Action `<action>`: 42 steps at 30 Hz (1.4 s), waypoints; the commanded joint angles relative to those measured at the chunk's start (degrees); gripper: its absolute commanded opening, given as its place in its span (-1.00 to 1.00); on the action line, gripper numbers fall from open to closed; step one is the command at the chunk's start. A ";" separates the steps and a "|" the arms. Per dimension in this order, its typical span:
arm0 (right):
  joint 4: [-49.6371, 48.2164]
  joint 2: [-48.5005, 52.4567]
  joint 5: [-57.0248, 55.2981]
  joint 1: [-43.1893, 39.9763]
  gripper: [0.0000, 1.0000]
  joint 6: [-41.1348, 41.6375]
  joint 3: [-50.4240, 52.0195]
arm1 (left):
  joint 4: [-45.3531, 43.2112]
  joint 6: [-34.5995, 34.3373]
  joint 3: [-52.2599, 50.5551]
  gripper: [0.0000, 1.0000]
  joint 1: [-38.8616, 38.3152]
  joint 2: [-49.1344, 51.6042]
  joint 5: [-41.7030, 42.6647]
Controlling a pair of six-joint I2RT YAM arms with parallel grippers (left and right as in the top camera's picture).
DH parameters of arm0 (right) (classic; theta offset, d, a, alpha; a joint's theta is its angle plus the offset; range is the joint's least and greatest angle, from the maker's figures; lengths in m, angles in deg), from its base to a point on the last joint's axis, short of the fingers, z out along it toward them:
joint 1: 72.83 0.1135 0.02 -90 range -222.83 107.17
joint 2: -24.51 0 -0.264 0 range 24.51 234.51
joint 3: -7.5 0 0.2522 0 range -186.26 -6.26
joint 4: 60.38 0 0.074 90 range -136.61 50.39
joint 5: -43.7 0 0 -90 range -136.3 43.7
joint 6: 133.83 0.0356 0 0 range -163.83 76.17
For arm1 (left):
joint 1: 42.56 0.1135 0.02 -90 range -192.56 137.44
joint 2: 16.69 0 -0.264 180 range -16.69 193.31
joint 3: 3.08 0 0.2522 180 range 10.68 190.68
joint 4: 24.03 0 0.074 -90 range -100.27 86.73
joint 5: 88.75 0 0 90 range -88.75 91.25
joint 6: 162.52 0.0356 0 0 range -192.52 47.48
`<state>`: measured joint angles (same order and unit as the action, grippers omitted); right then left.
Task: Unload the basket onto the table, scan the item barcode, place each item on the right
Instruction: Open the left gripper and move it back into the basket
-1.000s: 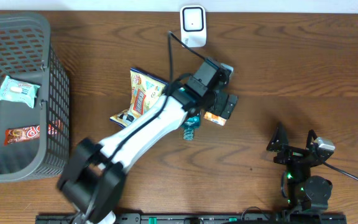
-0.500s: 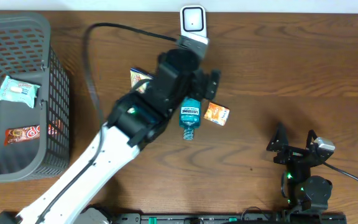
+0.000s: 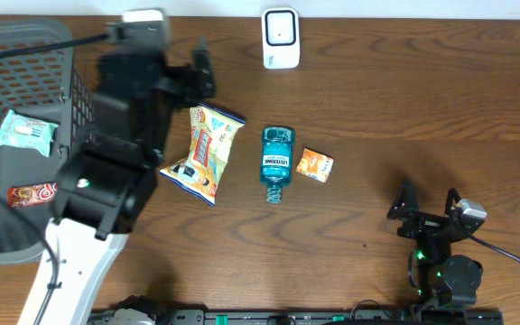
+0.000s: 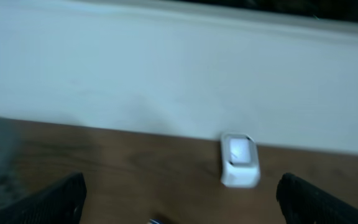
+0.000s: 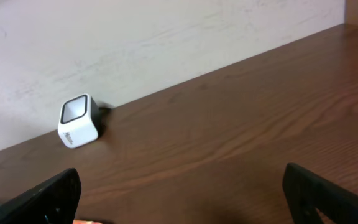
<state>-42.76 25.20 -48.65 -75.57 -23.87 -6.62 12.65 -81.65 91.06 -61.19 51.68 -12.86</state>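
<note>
From overhead, three items lie in a row on the counter [image 3: 422, 108] in front of the barcode scanner [image 3: 280, 38], which stands at the far edge: a snack bag [image 3: 204, 152], a mouthwash bottle [image 3: 276, 162] lying flat, and a small orange box [image 3: 314, 165] just beside the bottle. None of them touches the scanner or faces its window. The left gripper [image 3: 197, 77] shows blurred above the counter between the basket [image 3: 16, 34] and the snack bag, its jaws spread and nothing between them. The basket holds a teal packet [image 3: 25, 131] and a chocolate bar [image 3: 34, 192]. The right gripper [image 3: 428, 200] sits near the front edge, well apart from all the items, jaws wide and empty. The left wrist view is soft: both fingers stand far apart at the lower corners with only bare wood between them, and the barcode scanner [image 4: 239, 160] sits ahead against the pale wall [image 4: 135, 74]. The right wrist view also shows fingers fully spread around nothing, with the barcode scanner [image 5: 78, 121] far off to the left. As things lie, no item is in hand or presented, so a pick, a lift to the scanner and turning the barcode toward it all appear left; whether any item has already been scanned cannot be told.
</note>
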 commanded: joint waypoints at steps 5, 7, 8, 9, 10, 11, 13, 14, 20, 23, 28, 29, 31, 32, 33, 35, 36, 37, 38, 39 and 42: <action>0.22 -0.26 -0.31 0.44 0.99 0.15 0.04 | -1.01 -2.10 1.95 0.96 10.40 -3.21 -0.98; 0.22 -0.26 -0.31 0.44 0.99 0.15 0.04 | -1.01 -3.28 1.95 0.96 12.76 -3.37 -0.98; 0.22 -0.26 -0.31 0.44 0.99 0.15 0.04 | -0.98 -3.69 1.95 0.95 13.79 -3.37 -0.98; 0.22 -0.26 -0.31 0.44 0.99 0.15 0.04 | -0.98 -3.85 1.95 0.96 14.67 -3.32 -0.98; 0.22 -0.26 -0.31 0.44 0.98 0.15 0.04 | -0.96 -3.85 1.95 0.96 15.43 -3.28 -0.98; 0.22 -0.26 -0.31 0.44 0.99 0.15 0.04 | -0.96 -3.85 1.95 0.96 16.11 -3.28 -0.98; 0.22 -0.26 -0.31 0.44 0.99 0.15 0.04 | -0.98 -3.85 1.95 0.96 17.33 -3.28 -1.01; 0.22 -0.26 -0.31 0.44 0.98 0.15 0.04 | -0.98 -3.87 1.95 0.96 18.08 -3.28 -1.03; 0.22 -0.26 -0.31 0.44 0.98 0.15 0.04 | 0.37 -9.29 1.95 0.96 24.30 -3.15 -5.05; 0.22 -0.26 -0.31 0.44 0.99 0.15 0.04 | 1.90 -11.69 1.92 0.96 28.09 -2.71 -5.05; 0.22 -0.26 -0.31 0.44 0.99 0.15 0.04 | 5.05 -14.91 1.92 0.96 33.79 -0.68 -5.01; 0.22 -0.26 -0.31 0.44 0.99 0.15 0.04 | 5.70 -15.19 1.92 0.96 34.73 -0.07 -5.01; 0.22 -0.26 -0.31 0.44 0.99 0.15 0.04 | 6.82 -15.21 1.92 0.96 36.17 1.38 -5.01; 0.22 -0.26 -0.31 0.44 0.98 0.15 0.04 | 7.26 -15.21 1.92 0.96 36.74 2.12 -5.01; 0.22 -0.26 -0.31 0.44 0.99 0.15 0.04 | 7.63 -15.23 1.92 0.96 37.24 2.89 -5.01; 0.22 -0.26 -0.31 0.44 0.99 0.15 0.04 | 7.96 -15.26 1.92 0.96 38.12 4.46 -5.01; 0.22 -0.26 -0.31 0.44 0.99 0.15 0.04 | 7.98 -15.26 1.92 0.96 38.49 5.25 -5.01; 0.22 -0.26 -0.31 0.44 0.99 0.15 0.04 | 7.98 -15.26 1.92 0.96 38.86 5.99 -5.01; 0.22 -0.26 -0.31 0.44 0.98 0.15 0.04 | 8.09 -15.47 1.92 0.96 39.19 6.62 -5.03; 0.22 -0.26 -0.31 0.44 0.99 0.15 0.04 | 8.35 -16.26 1.92 0.96 39.78 7.45 -5.03; 0.22 -0.26 -0.31 0.44 0.98 0.15 0.04 | 10.43 -19.78 1.92 0.96 41.66 9.38 -5.01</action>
<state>-42.76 25.20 -48.65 -75.57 -23.87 -6.62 21.87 -97.78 91.34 -21.32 59.64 -17.10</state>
